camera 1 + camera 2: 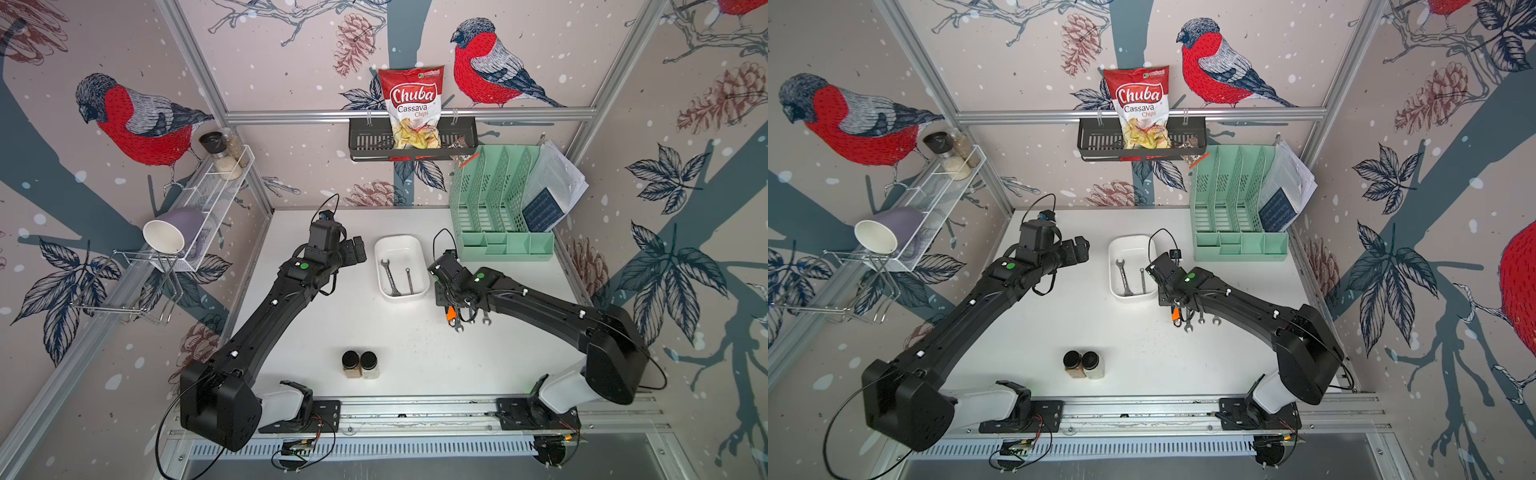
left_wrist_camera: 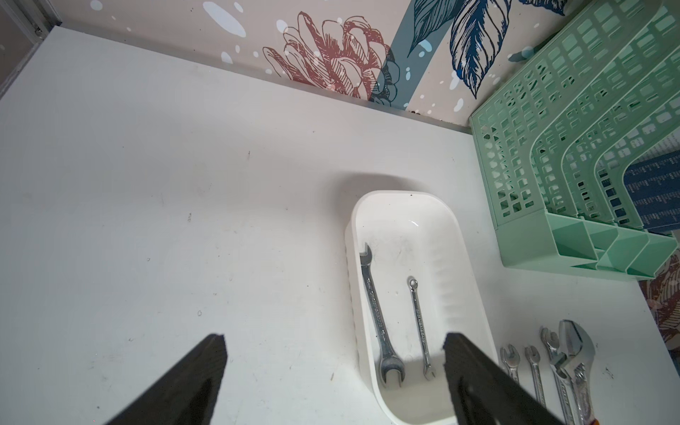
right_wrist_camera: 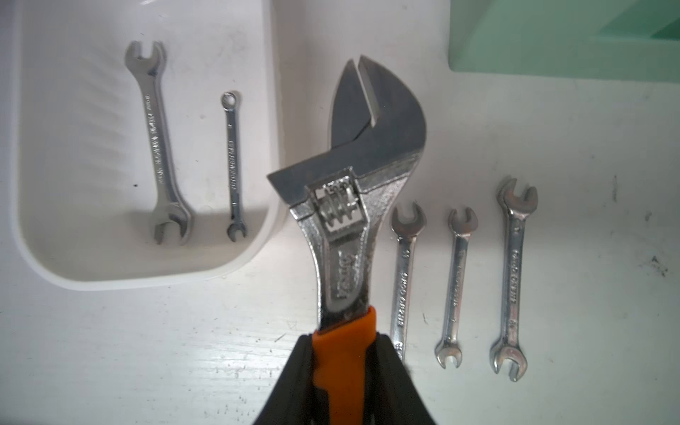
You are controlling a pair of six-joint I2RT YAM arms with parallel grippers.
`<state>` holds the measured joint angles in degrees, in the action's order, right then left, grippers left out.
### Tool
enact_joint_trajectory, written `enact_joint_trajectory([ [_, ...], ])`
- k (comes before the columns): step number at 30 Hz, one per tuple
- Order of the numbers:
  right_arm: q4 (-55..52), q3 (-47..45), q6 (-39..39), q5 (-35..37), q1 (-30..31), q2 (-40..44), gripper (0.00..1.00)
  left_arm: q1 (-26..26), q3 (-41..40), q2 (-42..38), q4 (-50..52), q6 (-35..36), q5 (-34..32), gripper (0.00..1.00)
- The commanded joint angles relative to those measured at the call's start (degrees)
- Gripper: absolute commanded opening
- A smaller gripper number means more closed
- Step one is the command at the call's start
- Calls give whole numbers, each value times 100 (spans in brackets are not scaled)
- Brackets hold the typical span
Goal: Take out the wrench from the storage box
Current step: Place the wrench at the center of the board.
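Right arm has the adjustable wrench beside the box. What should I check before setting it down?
1. Grip: right gripper is shut on the orange handle of the adjustable wrench: ok.
2. Wrench is outside the storage box: ok.
3. Drop spot is clear of the three laid-out wrenches: cannot tell, since a finger overlaps the nearest one in the right wrist view.
4. Height above the table: not ok, still held above it; cannot tell exactly how high.
5. Left gripper is open, empty and to the left of the box: ok.
6. Box emptied: not ok. A large open-end wrench and a small combination wrench lie inside.
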<state>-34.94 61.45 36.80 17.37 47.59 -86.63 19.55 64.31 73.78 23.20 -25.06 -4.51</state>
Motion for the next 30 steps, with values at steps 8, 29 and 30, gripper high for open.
enact_joint_trajectory([
  [8, 1314, -632, 86, -963, -350, -460, 15, -16, -195, -43, -261, 136, -136, 96],
  [29, 1583, -785, 272, -1011, -286, -1120, 20, -16, -385, -147, -299, 147, 36, 96],
  [30, 1587, -802, 276, -992, -288, -1112, 21, -21, -376, -135, -294, 144, 50, 96],
])
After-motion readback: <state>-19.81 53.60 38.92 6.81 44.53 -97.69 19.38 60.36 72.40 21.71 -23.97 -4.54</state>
